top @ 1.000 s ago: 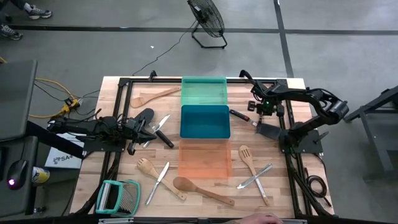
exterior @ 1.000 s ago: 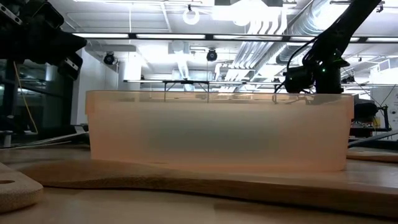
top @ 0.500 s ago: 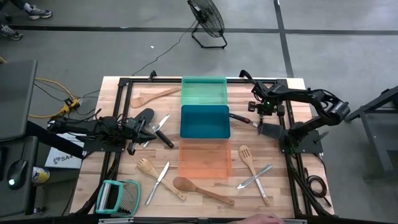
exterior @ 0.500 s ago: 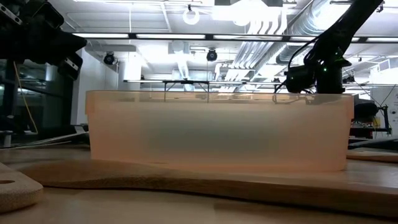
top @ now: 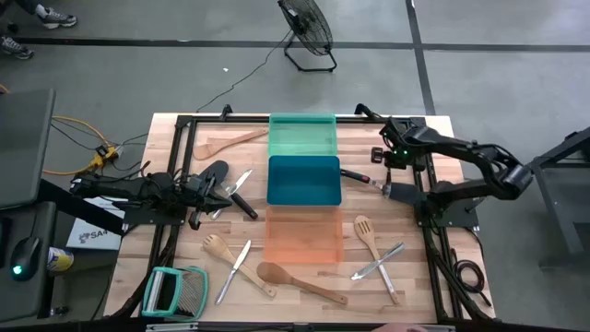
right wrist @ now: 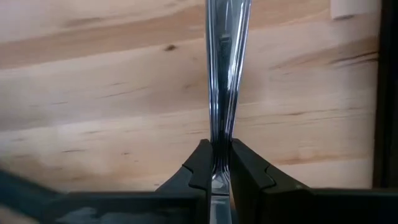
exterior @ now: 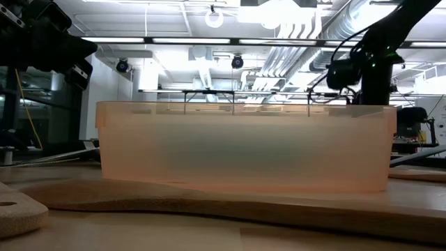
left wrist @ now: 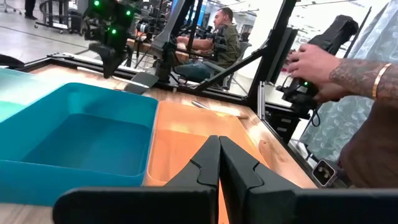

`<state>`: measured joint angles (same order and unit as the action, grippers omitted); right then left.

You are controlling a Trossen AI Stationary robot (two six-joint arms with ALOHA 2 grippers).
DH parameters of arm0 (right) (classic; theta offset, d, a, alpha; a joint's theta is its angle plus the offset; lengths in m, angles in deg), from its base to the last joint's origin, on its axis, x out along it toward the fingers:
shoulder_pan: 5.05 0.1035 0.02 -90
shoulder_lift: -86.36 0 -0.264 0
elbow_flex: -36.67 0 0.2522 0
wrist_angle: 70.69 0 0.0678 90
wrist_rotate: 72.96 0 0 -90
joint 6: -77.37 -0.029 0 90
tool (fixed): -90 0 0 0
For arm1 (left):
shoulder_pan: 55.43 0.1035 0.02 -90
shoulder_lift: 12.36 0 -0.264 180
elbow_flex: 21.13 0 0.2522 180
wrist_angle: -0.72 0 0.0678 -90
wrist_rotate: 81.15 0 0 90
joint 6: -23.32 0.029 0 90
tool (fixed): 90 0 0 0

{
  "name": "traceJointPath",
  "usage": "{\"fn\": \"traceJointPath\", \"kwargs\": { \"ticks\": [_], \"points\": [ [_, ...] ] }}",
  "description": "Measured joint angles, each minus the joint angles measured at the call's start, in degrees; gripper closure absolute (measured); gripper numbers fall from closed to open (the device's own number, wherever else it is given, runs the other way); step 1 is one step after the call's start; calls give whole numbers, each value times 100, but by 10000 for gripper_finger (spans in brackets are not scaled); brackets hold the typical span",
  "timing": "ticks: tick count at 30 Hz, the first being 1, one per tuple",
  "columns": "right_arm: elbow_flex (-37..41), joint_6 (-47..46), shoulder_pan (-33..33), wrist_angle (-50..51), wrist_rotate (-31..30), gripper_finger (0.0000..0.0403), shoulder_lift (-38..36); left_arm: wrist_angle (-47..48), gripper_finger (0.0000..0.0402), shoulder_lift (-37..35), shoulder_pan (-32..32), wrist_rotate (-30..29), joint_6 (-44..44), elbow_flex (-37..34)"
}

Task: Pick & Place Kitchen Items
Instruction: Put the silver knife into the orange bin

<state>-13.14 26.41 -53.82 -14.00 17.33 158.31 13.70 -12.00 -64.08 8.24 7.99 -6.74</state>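
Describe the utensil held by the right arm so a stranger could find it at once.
Start at the blue tray in the table's middle and look just past its right edge. There the right gripper holds a spatula by its shiny metal handle, dark blade hanging; unlike its neighbours, it's lifted.

Green tray (top: 302, 135), blue tray (top: 304, 180) and orange tray (top: 304, 237) line the worktop (top: 419, 295) centre. The right hand (top: 388, 171) holds a black spatula (top: 398, 191) beside the blue tray; the left hand (top: 219, 189) stays above utensils.

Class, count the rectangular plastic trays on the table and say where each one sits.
3, in one column down the table's middle: the green tray at the far end, the blue tray in the centre, the orange tray nearest. None appears hidden.
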Motion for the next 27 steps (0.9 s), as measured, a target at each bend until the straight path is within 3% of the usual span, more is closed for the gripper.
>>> {"fn": "traceJointPath", "kwargs": {
  "ticks": [9,16,27],
  "points": [
    [-9,292,400,-384,784,377,-1064,0,402,0,0,0,2,0],
    [-11,393,1057,-849,890,377,-1598,0,402,0,0,0,2,0],
    [-15,1426,2589,-2387,890,377,-1970,0,402,-2,0,0,2,0]
  ]
}}
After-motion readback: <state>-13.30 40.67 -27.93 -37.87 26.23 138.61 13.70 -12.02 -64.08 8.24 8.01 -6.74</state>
